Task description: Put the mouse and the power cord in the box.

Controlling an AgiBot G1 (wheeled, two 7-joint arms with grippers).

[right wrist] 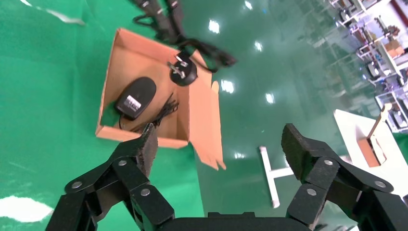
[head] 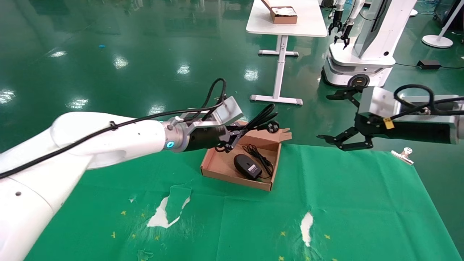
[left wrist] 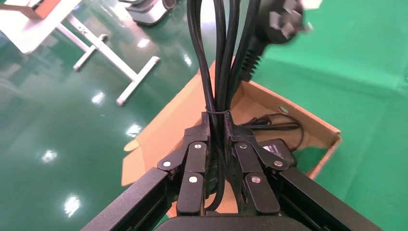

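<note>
Several loops of the thick black power cord (left wrist: 219, 72), cinched by a thin tie, are clamped in the left gripper (head: 229, 140) above the far wall of the shallow brown cardboard box (head: 221, 170), its chunky pronged plug (head: 272, 126) dangling free. Limp and springy, it will likely sprawl on release, so the bound waist is the sound hold. Inside the box lies the small black oval mouse (head: 247, 165) with its thin cable, leaving bare floor on the robot's left. Low walls and an upright flap (right wrist: 204, 125) hem the descent. Off to the right, well apart, the right gripper (head: 342, 119) hovers spread and empty over the green cloth (head: 344, 203).
</note>
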